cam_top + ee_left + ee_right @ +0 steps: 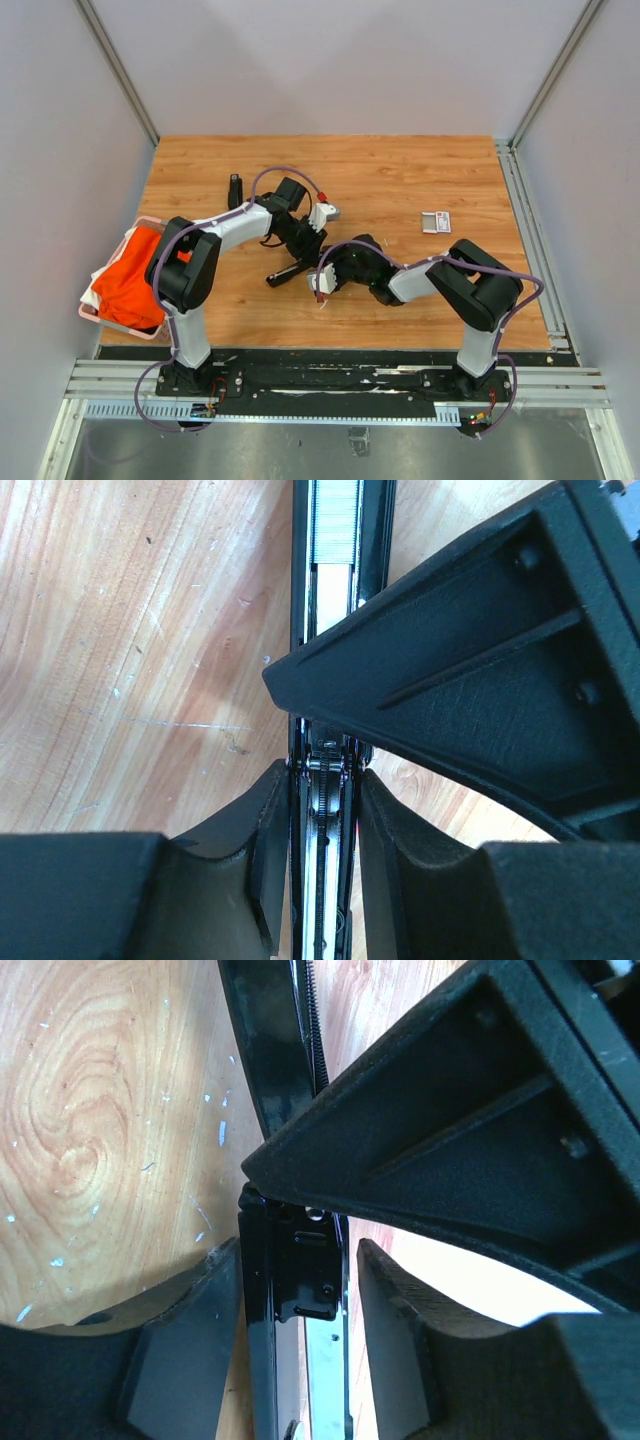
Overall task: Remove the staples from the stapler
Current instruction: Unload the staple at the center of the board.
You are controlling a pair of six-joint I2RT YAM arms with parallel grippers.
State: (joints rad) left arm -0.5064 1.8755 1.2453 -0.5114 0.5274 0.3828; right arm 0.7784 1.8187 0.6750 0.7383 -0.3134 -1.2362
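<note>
A black stapler (288, 272) lies swung open on the wooden table between both arms. My left gripper (308, 240) is shut on its magazine rail; in the left wrist view both fingers (270, 830) press the rail's sides (327, 880). A silvery strip of staples (335, 520) sits in the channel at the far end. My right gripper (322, 280) straddles another part of the stapler (290, 1260). Its left finger (200, 1320) touches the stapler, and its right finger (385, 1310) stands a narrow gap away. A large black ribbed part hides the stapler's middle in both wrist views.
A small white box with red print (436, 222) lies right of centre. A small black object (235, 190) stands at the back left. A pink basket with orange cloth (130, 275) sits at the table's left edge. Tiny metal bits dot the wood (222, 1132).
</note>
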